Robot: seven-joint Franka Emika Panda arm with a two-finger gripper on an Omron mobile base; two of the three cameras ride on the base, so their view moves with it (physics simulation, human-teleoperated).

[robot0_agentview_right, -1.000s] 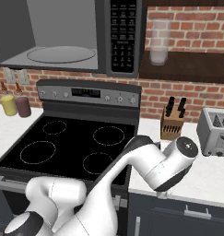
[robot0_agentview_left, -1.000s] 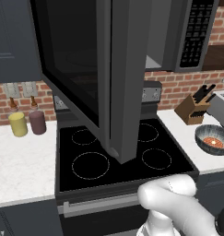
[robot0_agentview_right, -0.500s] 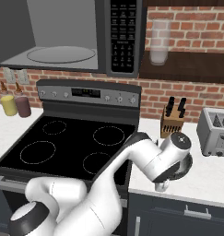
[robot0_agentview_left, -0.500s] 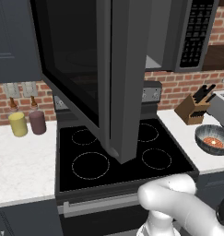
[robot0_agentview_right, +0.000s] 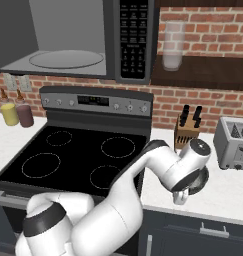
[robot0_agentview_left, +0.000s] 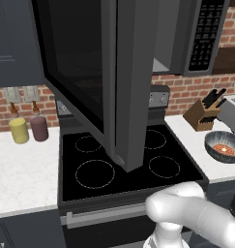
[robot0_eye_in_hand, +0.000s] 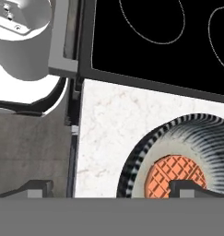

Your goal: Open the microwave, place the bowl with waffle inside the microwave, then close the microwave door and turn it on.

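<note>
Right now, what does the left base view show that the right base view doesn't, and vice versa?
Left base only: the microwave door swung open over the stove, and the waffle lying in the bowl.

Right base only: the microwave cavity with its turntable and a glass jar on the shelf.

Both: the stove, the keypad, the toaster, the knife block and the two bottles at the wall.

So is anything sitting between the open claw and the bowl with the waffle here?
Nothing visible. In the hand view the open claw looks straight onto the bowl with the waffle on bare counter. The microwave door already hangs open, so the cavity is reachable too.
</note>
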